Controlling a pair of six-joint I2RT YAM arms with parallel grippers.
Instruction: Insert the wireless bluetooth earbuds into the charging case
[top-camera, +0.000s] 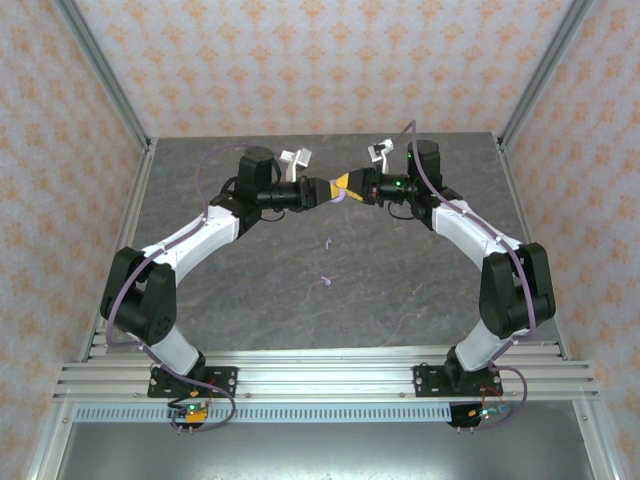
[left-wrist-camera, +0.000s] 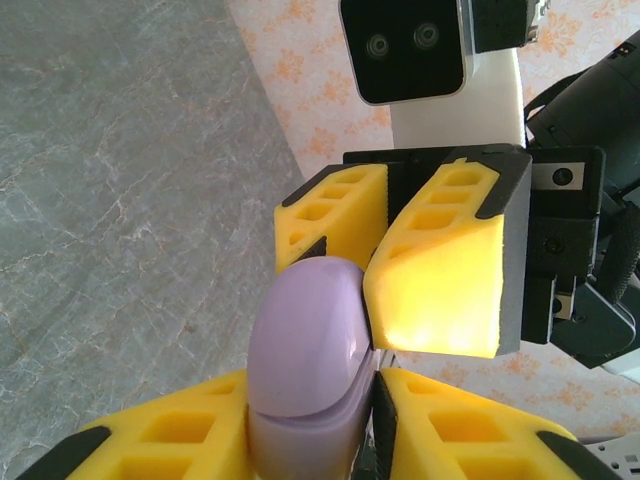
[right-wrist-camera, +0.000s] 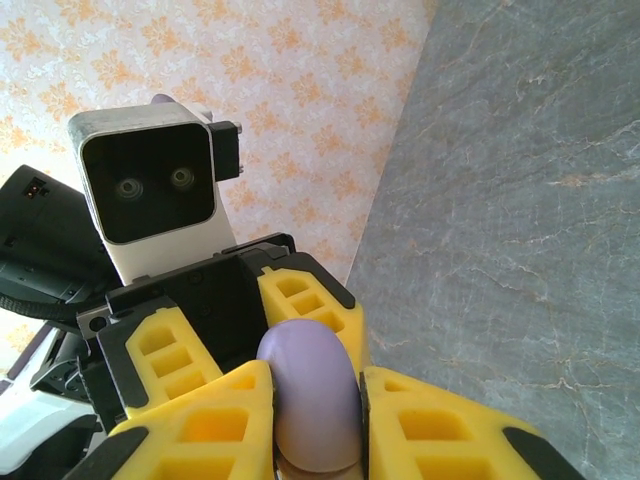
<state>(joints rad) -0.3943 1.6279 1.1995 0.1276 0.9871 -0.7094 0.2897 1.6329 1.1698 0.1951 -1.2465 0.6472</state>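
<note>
A lavender charging case (top-camera: 344, 195) is held above the table's far middle, and only my right gripper is shut on it. My left gripper (top-camera: 328, 190) is opening around its lower part (left-wrist-camera: 300, 440), where a seam runs under the rounded lid (left-wrist-camera: 305, 340). My right gripper (top-camera: 354, 187) grips the same case (right-wrist-camera: 312, 400), with its fingers (left-wrist-camera: 440, 270) beside the lid. Two tiny lavender earbuds (top-camera: 328, 243) (top-camera: 325, 281) lie loose on the table below.
The grey stone-patterned table (top-camera: 250, 290) stretches toward the arm bases. Metal frame posts (top-camera: 105, 75) and patterned walls enclose the back and sides. Each wrist camera (left-wrist-camera: 410, 48) (right-wrist-camera: 150, 185) faces the other at close range.
</note>
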